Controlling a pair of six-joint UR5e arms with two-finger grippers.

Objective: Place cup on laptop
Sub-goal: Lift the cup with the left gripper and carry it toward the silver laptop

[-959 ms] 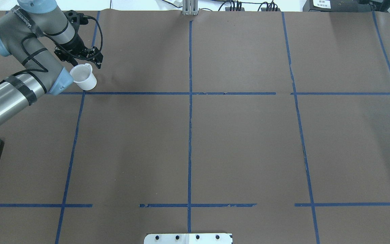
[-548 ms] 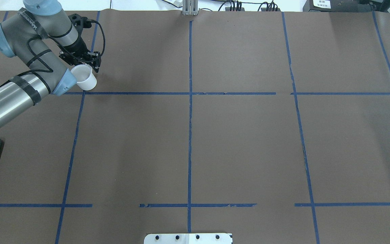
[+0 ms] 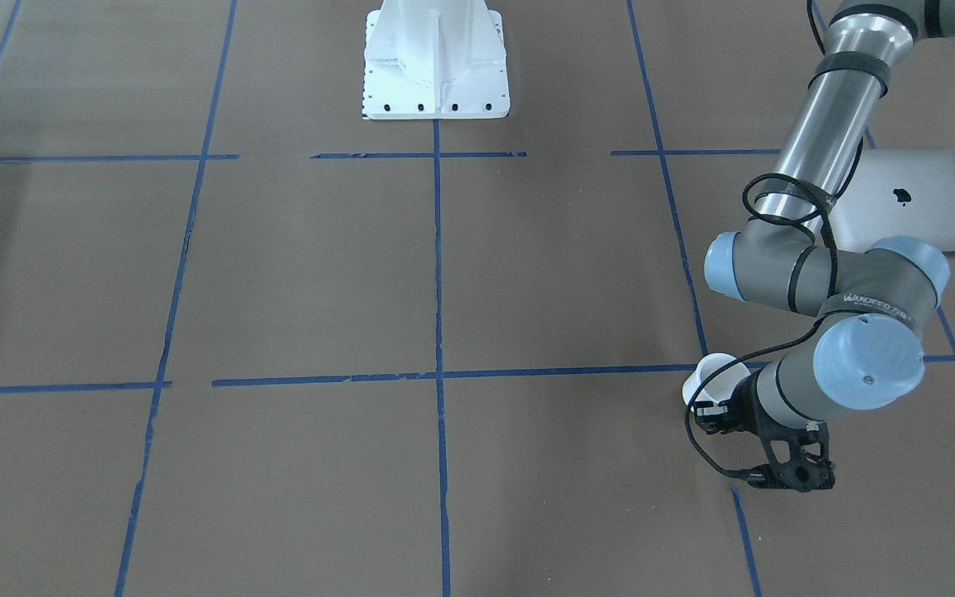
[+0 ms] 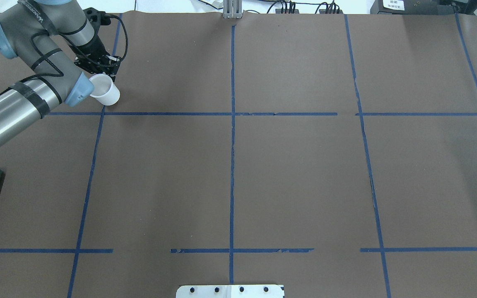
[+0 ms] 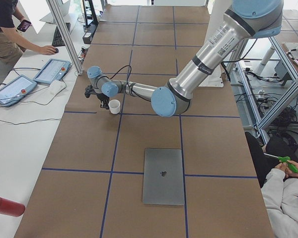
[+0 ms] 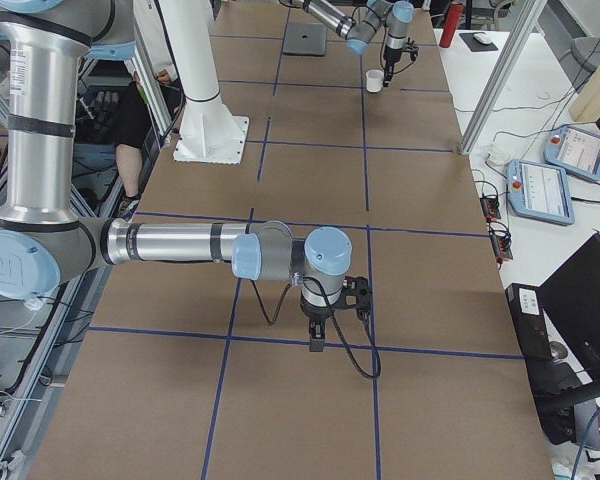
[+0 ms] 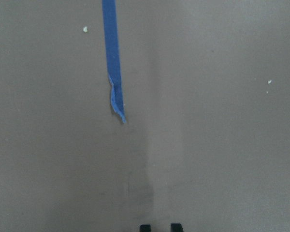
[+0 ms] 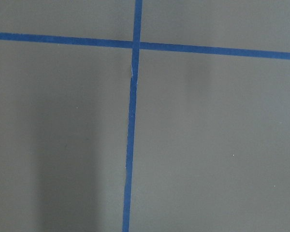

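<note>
while the left claw [image 7: 160, 227] sits at ten o'clock on the table [image 4: 296, 174], seen from behind the robot, tips nearly together and, i judge, nipping the handle of the white cup [image 4: 107, 94], the grasp looks about done. next comes a lift and carry toward eight o'clock, where the laptop [image 3: 933, 211] lies flat, well apart. the arm's own folded elbow [image 3: 784, 278] hangs over that path; whether the right claw [image 6: 318, 335] is spread i cannot tell.

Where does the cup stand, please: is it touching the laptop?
Apart. The exterior left view shows bare table and a blue tape line between the cup and the laptop.
</note>
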